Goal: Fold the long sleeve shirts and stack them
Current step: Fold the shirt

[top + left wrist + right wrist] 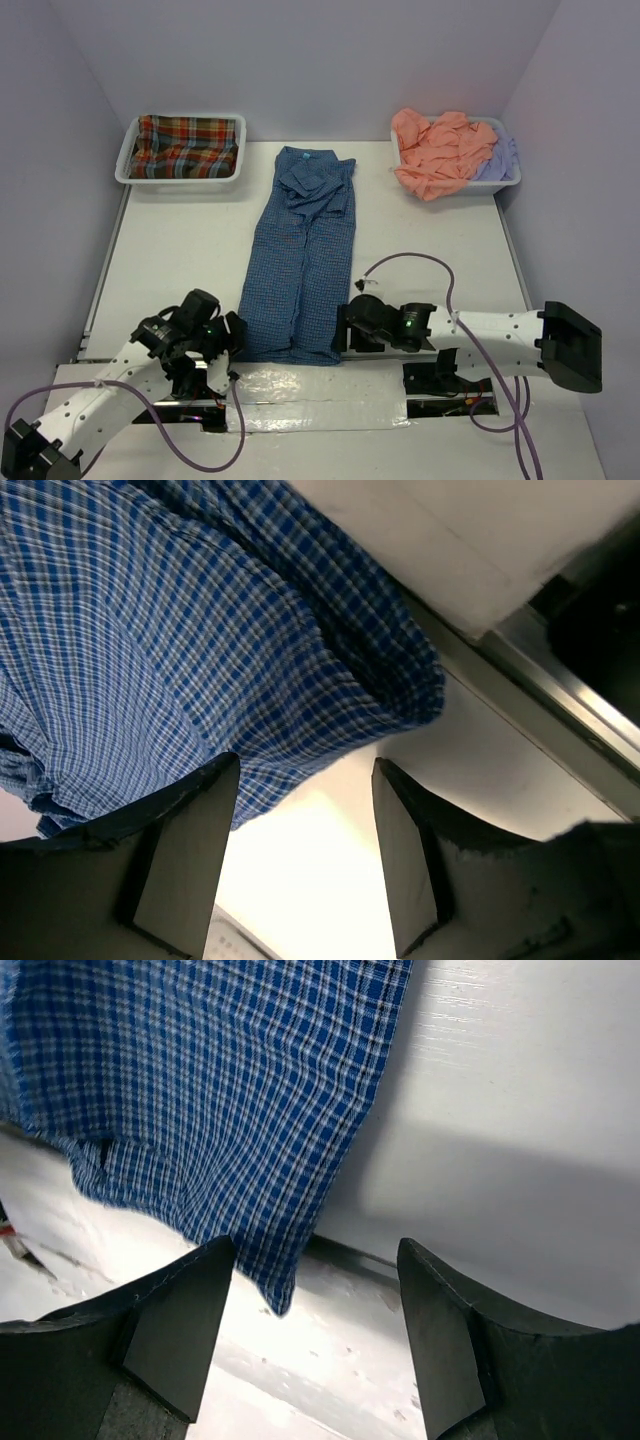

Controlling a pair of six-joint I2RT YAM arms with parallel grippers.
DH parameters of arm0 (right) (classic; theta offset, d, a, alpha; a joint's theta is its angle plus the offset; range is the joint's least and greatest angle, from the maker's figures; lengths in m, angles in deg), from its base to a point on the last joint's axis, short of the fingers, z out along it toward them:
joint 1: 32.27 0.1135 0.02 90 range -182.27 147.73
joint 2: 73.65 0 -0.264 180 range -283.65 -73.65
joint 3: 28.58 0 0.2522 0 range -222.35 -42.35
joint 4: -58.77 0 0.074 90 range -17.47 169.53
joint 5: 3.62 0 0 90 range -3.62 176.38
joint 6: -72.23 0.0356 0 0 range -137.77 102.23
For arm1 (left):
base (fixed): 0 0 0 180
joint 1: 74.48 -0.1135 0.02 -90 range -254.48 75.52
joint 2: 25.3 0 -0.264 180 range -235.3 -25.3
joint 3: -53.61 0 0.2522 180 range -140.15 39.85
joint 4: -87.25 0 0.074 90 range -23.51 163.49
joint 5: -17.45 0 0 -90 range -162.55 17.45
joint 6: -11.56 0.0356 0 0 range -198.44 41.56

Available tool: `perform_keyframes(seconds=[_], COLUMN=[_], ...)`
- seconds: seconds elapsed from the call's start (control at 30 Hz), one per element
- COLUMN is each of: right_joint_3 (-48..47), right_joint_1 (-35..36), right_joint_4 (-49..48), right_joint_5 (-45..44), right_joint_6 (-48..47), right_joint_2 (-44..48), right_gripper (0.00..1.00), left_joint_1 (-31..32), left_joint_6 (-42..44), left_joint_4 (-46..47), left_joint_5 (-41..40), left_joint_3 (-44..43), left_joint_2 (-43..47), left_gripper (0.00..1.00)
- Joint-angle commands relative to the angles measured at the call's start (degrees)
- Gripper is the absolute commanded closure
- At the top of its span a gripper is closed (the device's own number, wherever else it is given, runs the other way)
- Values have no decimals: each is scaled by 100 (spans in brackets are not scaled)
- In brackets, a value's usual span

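The blue checked shirt (300, 260) lies flat in the middle of the desk (180, 250), its sleeves and sides turned inward so it forms 1 long narrow strip. Its long axis runs from the near edge toward the back wall and leans slightly: the collar end points away from the arms and a little right, and the hem lies nearest them.

The left end effector (232, 338) sits just beside the hem's left corner and the right end effector (345, 325) just beside its right corner. That mirrored placement suits taking both corners at once, so the hem can be carried toward the collar for a crosswise fold; this is my reading of the setup.

In the left wrist view, the left end effector (307, 765) has its 2 fingers spread with bare desk between them, and the cloth's rounded corner lies just beyond the tips. In the right wrist view, the right end effector (315, 1245) is likewise spread and grips nothing, with a pointed hem corner close beside 1 finger.

The other shirts wait at the back. The red-green plaid shirt (185, 145) fills the left white tray (124, 172). The salmon orange shirt (435, 150) is heaped over the pale lavender shirt (497, 160) in the right white tray (512, 180), so both are well apart from the working area.
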Motion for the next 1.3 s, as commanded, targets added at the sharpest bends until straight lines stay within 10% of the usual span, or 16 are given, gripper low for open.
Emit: perform_keyframes(seconds=[0.0,0.33,0.47,0.67,1.03,1.27], right_joint_3=[-72,-108,-134,77,-291,-915], right_joint_1=[103,103,103,103,-195,-2371], right_joint_4=[-559,-1167,-1080,-335,1284,732], right_joint_5=[-164,144,153,13,-471,442], right_joint_6=[498,533,516,533,323,-1583], right_joint_2=[-442,-1208,-1235,-438,1611,1227], right_gripper=[26,30,59,94,99,100], left_joint_1=[70,720,940,1090,1099,915], left_joint_6=[30,-893,-1356,-3008,-6717,-8133], left_joint_4=[-33,257,371,723,1423,1725], left_joint_5=[512,520,714,1241,1778,1164], left_joint_3=[-99,-407,-407,-820,-1875,-2804], left_joint_2=[-333,-1327,-1309,-1353,-1458,-1879], left_gripper=[31,72,100,100,100,100])
